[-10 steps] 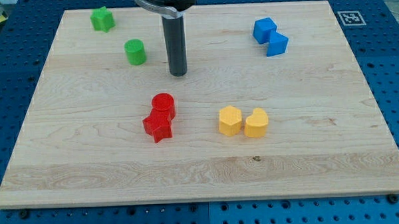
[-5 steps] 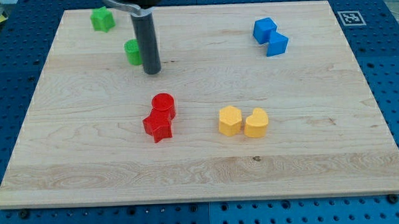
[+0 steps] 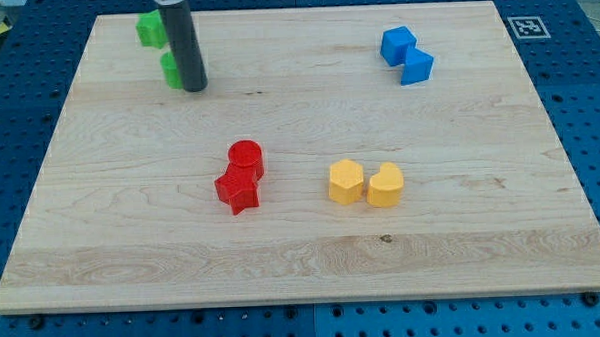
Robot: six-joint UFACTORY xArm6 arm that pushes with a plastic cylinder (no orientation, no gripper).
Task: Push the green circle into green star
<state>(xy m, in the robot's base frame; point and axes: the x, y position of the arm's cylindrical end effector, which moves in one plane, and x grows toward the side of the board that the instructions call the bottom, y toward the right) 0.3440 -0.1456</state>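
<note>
Risk first: green star (image 3: pixel 150 30) sits at the counter (image 3: pixel 303 258) top-left, green circle (image 3: pixel 170 70) just below-right of it, my tip (image 3: pixel 195 88) touching the circle's right side; off-centre contact could slide the circle left past the star. Rod hides part of the circle and the star's right edge; no hand here, so nothing opens or closes.

The worktop (image 3: pixel 312 238) is pale wood with a fine grain, and one small dark knot. Around it the base (image 3: pixel 15 329) is deep blue with rows of dark holes. My tip (image 3: pixel 195 88) is dark grey. The green circle (image 3: pixel 170 70) and the green star (image 3: pixel 151 30) have the same bright green. At 12 o'clock from the red star (image 3: pixel 238 192) is the red circle (image 3: pixel 246 156). The two yellow blocks (image 3: pixel 367 182) are warm yellow, the two blue blocks (image 3: pixel 407 55) clear blue. The marker (image 3: pixel 523 27) seems black on white.
</note>
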